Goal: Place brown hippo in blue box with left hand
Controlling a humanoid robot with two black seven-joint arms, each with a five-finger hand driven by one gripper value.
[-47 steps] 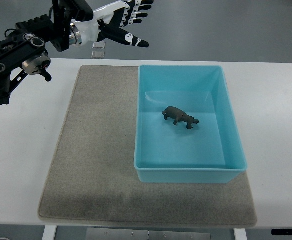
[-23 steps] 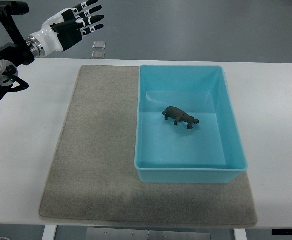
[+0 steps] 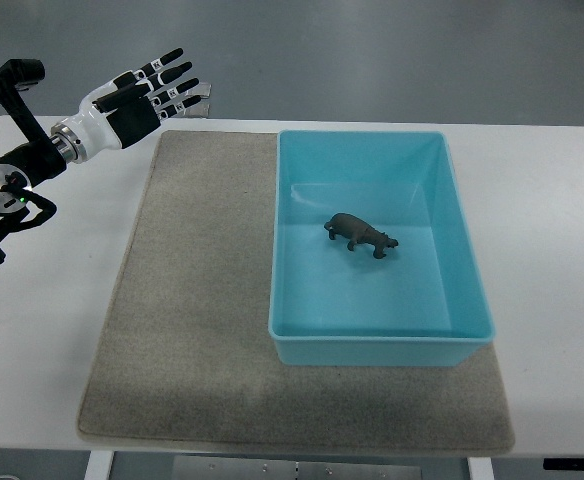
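The brown hippo [image 3: 360,234] stands upright on the floor of the blue box [image 3: 472,280], near its middle. My left hand [image 3: 152,92] is at the far left corner of the table, well apart from the box. Its fingers are spread and it holds nothing. The left arm [image 3: 17,170] comes in from the left edge. The right arm does not show.
The box sits on the right part of a grey mat [image 3: 192,300] on a white table [image 3: 552,220]. Small grey tiles lie on the floor behind the table, partly hidden by the hand.
My left hand has moved left and then down toward the table's far left corner, away from the box. The hippo and the box have not moved.
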